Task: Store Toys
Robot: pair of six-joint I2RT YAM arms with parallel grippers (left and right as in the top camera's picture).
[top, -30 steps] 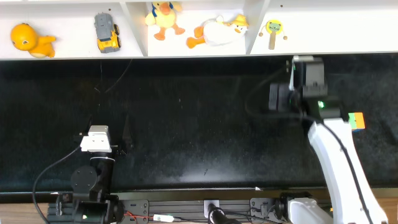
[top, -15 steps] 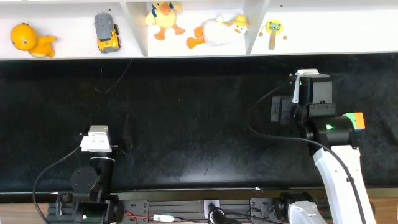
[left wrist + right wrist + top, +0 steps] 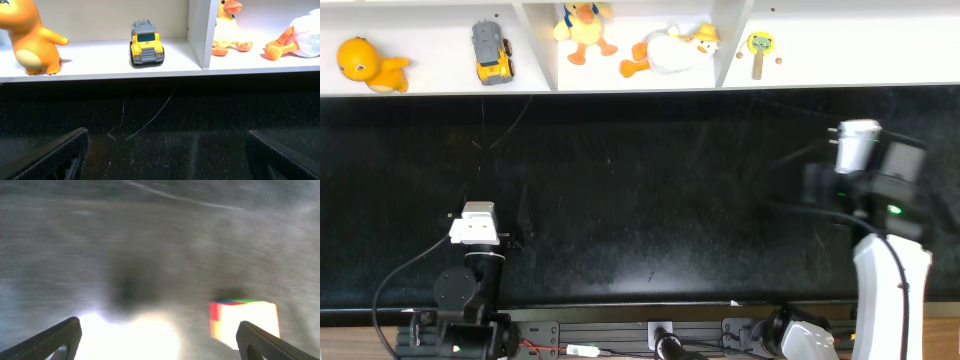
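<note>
The multicoloured puzzle cube (image 3: pixel 243 322) lies on the black table mat (image 3: pixel 640 200) at the table's right side, below the right gripper (image 3: pixel 159 325). That claw hangs above it with its two fingers spread wide and nothing between them. The cube is not centred in the gap. It sits close to one fingertip, so I judge the claw must shift sideways toward it before it comes down. A cube has no long axis, and its faces look roughly square to the fingers, so little turning of the wrist seems needed.

The right arm is by far the nearer. The left gripper (image 3: pixel 166 135) stands well apart at the table's left, well above the mat, also spread open and empty, facing the white shelf (image 3: pixel 542 40).

By count there is one cube on the mat and five toys on the shelf:
- Left compartment: an orange plump figure (image 3: pixel 365 62) and a yellow-and-grey toy truck (image 3: pixel 492 52).
- Middle compartment: an upright yellow plush duck (image 3: pixel 583 28) and a white plush duck (image 3: pixel 670 50) lying down.
- Right compartment: one small green-faced rattle with a wooden handle (image 3: pixel 760 50).
</note>
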